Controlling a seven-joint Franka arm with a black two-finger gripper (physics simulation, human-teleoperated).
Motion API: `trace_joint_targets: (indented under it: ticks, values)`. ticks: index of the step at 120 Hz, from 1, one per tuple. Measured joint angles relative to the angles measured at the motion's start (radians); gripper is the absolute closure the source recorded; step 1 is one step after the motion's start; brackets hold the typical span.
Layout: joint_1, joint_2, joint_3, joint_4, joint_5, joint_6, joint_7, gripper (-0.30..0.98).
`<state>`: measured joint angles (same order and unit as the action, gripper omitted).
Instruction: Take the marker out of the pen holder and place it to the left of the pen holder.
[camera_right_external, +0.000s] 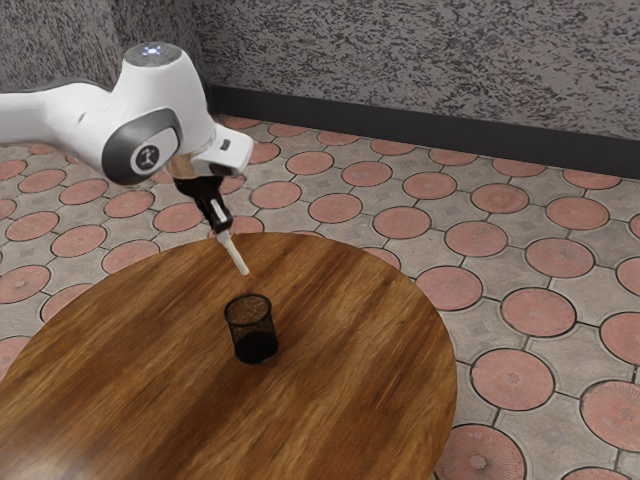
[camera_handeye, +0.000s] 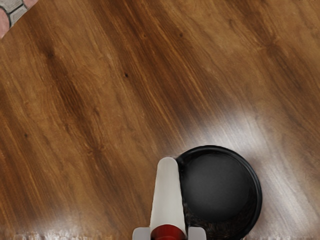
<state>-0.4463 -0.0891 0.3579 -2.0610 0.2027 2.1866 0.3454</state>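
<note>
The end effector (camera_right_external: 221, 226) is clamped on the marker (camera_right_external: 236, 256), holding it clear above the pen holder (camera_right_external: 252, 330). Extraction looks done; the next move calls for shifting it left, then lowering it onto the bench (camera_right_external: 150, 370).

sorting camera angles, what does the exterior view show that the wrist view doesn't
Exterior view: the white arm, the textured gray wall and the dark baseboard.

Wrist view: the red end of the marker.

Both: the claw shut on the marker's pale length, the black pen holder, the wooden table and floor tiles.
</note>
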Motion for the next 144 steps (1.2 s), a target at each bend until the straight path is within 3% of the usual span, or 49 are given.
trace_joint_targets:
  ticks: [30, 55, 77, 92, 144]
  values:
    - [0.053, 0.084, 0.150, 0.027, 0.023, 0.036, -0.004, 0.79]
    - [0.107, 0.136, 0.200, -0.102, 0.023, 0.384, -0.007, 0.79]
    - [0.028, 0.193, 0.200, -0.225, 0.011, 0.705, 0.013, 0.79]
    - [0.032, 0.214, 0.216, -0.251, 0.001, 0.850, 0.038, 0.79]
    - [0.050, 0.281, 0.218, -0.310, -0.010, 1.008, 0.104, 0.79]
